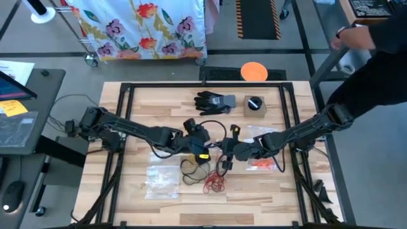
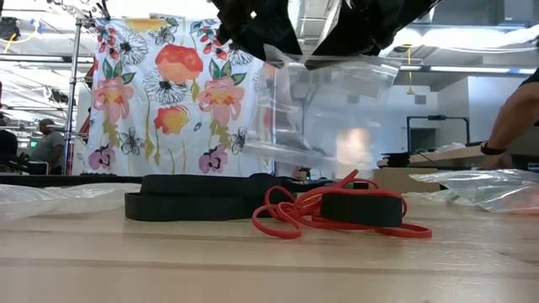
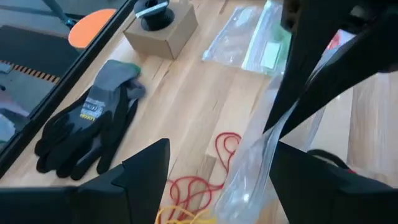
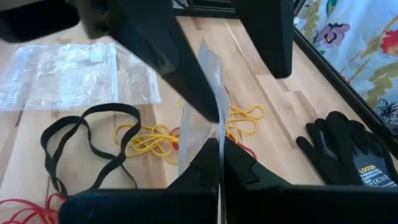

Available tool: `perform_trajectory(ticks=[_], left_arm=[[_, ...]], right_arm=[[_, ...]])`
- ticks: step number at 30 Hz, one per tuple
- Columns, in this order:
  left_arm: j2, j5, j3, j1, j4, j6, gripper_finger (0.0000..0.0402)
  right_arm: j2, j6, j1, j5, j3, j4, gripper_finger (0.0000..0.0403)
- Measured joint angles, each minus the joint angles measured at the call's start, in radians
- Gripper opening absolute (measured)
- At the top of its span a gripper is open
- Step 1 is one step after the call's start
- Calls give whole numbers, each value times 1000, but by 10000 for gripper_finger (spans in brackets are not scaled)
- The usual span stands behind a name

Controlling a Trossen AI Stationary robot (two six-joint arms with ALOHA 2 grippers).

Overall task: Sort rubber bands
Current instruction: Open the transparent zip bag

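On the wooden counter (image 1: 267,191), rubber bands (image 1: 213,184) lie loose beneath my right end effector (image 4: 217,168), clamped on a clear bag (image 4: 200,118); my left end effector (image 3: 217,180) gapes, and the slick bag may slip.

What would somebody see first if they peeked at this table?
Probably the clear plastic bag hanging in the air mid-table, pinched by the right tool, with the open left tool beside it. Under it lie red rubber bands, and a black glove rests near the far edge.
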Motion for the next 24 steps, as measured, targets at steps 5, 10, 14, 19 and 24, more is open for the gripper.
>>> perform_trajectory(ticks=[5,10,14,19,24], left_arm=[[0,-15,3,18,-37,-33,242],[0,-18,3,26,-38,-48,198],[0,-18,3,26,-25,-25,130],[0,-17,2,20,17,48,17],[0,-15,1,21,20,56,7]], right_arm=[[0,6,-6,0,0,5,0],[0,19,-8,12,0,17,0],[0,21,-18,9,0,30,0],[0,21,-31,-6,0,32,2],[-1,72,-54,-107,1,52,32]])
